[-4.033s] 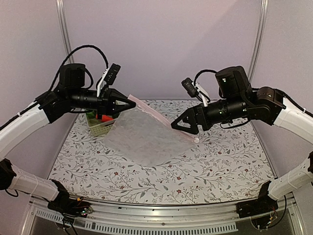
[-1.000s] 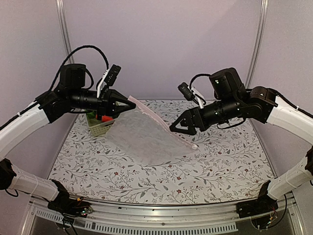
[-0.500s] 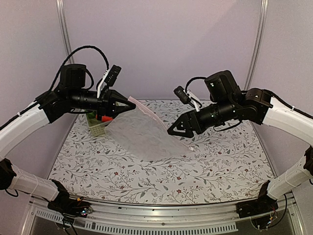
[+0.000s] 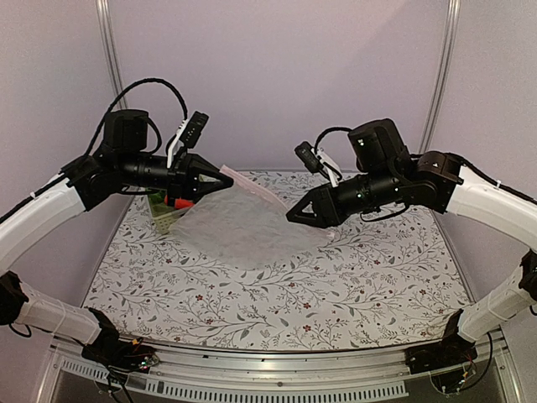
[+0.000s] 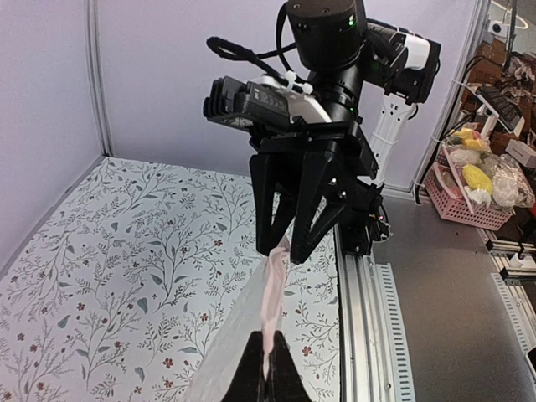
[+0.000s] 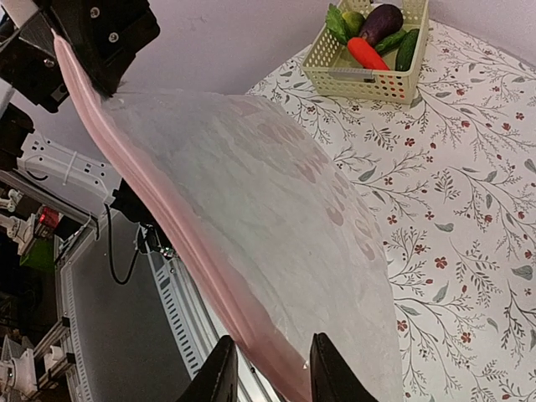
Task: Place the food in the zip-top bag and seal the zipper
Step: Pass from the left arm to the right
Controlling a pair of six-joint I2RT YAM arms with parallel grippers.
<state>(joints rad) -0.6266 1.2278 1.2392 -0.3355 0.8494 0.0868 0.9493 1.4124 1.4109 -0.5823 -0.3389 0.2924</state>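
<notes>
Your left gripper (image 4: 225, 179) is pressed together on one end of the zipper (image 6: 172, 230), holding that edge of the bag (image 6: 268, 218) above the table (image 4: 336, 285). Your right gripper (image 4: 292, 217) straddles the zipper farther along with its jaws partly spread; you can't tell if they touch it. The bag sags between and below both grippers. The food (image 6: 373, 33) lies in the basket (image 6: 360, 82), beneath your left gripper and far ahead of your right.

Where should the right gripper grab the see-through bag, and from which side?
The pink zipper strip, near its free end. The left gripper pinches the other end, holding the strip on edge, so the right gripper best comes from the right, one finger each side.
</notes>
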